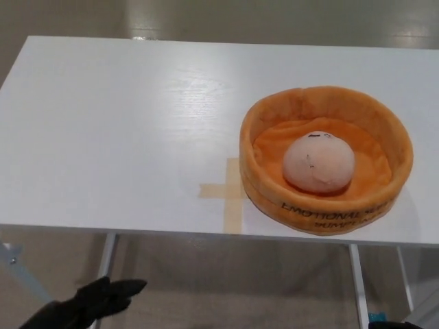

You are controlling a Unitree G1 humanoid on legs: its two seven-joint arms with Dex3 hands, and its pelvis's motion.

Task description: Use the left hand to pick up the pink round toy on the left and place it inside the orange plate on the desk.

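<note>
The pink round toy (319, 162) sits inside the orange plate (260, 133), resting on its soft floor with the rim all around it — by my judgement the placing is done. My left hand (89, 307) hangs below the desk (110, 130) edge at the bottom left, holding nothing, its dark fingers loosely apart. My right hand is almost out of sight, just showing at the bottom right edge. What could go wrong is small: swinging my arm up under the desk edge could jolt it and shift the plate, which sits close to the near edge.
</note>
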